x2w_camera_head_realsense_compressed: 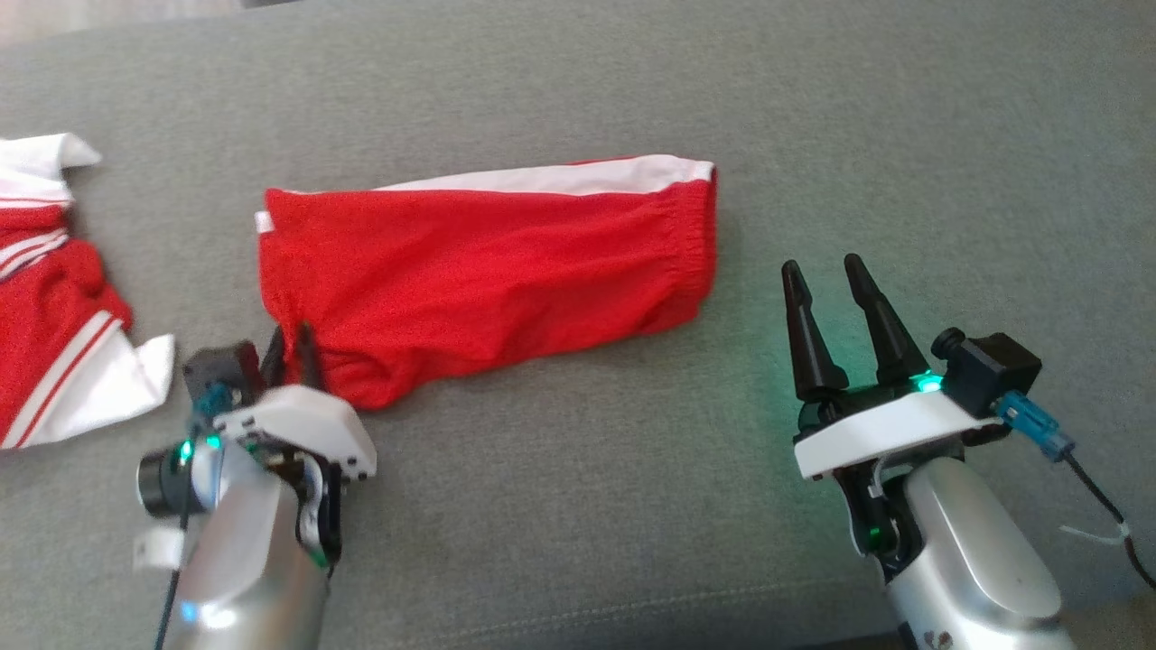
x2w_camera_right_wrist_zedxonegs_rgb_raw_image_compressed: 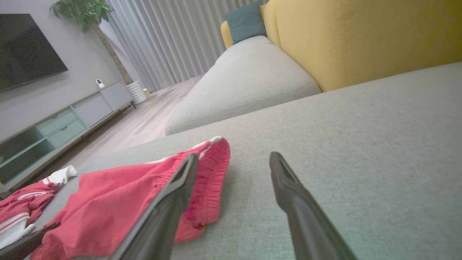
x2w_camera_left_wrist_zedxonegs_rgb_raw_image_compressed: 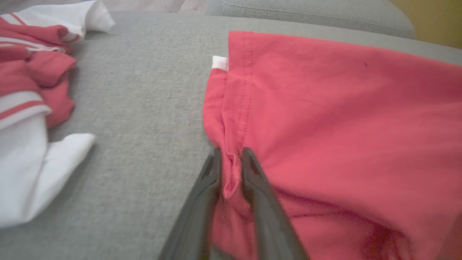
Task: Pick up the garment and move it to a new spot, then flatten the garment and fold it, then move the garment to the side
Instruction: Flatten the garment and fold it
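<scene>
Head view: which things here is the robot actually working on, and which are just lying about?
In the job:
red garment, pinched at its near left corner by the left hand
right hand, open, beside the garment's other end

Lying about:
crumpled jersey with white sleeves, at the far left
grey sofa under everything

Spread right end effector beside red shorts; grey sofa

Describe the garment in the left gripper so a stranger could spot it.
On the grey sofa cushion, look mid-seat, where the left gripper pinches a corner. It is the flat red garment with one white edge stripe and a gathered end, unlike the crumpled white-sleeved jersey at left.
</scene>
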